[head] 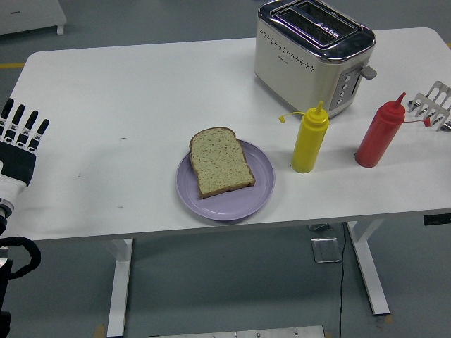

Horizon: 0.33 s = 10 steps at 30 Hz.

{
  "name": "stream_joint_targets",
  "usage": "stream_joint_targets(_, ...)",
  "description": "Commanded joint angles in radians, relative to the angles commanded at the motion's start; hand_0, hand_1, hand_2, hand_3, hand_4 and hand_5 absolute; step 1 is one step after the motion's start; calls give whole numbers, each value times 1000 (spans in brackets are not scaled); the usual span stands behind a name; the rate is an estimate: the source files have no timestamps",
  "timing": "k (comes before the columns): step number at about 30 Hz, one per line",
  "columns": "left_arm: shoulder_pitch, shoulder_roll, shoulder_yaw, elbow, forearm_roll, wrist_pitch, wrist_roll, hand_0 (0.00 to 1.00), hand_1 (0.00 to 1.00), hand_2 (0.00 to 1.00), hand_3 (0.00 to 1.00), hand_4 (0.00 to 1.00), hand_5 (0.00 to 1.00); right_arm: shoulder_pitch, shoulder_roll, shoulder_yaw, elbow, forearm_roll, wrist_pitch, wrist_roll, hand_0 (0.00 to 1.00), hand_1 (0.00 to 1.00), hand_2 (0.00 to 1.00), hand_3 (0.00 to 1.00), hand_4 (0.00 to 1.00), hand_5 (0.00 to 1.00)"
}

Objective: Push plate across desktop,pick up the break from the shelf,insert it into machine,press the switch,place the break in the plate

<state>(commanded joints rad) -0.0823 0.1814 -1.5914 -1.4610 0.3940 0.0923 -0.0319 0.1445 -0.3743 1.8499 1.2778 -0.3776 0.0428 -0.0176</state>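
Observation:
A slice of brown bread lies flat on a lilac plate near the table's front edge, about mid-table. The cream and chrome toaster stands at the back, its two slots showing nothing inside and its lever on the right side. A silver wire rack is cut off by the right edge and looks bare. My left hand hovers at the far left edge, fingers straight and spread, holding nothing, well away from the plate. My right hand is out of sight.
A yellow squeeze bottle stands just right of the plate, in front of the toaster. A red squeeze bottle stands further right, beside the rack. The white table ends close behind the toaster.

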Motion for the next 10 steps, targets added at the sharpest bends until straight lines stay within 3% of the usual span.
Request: stream_joint_targets(10, 2, 2, 3, -1, -1, -1, 0, 819, 870, 944, 811, 607, 998, -4, 2, 5, 0, 0, 1, -5, 853, 803, 772, 761, 397, 479)
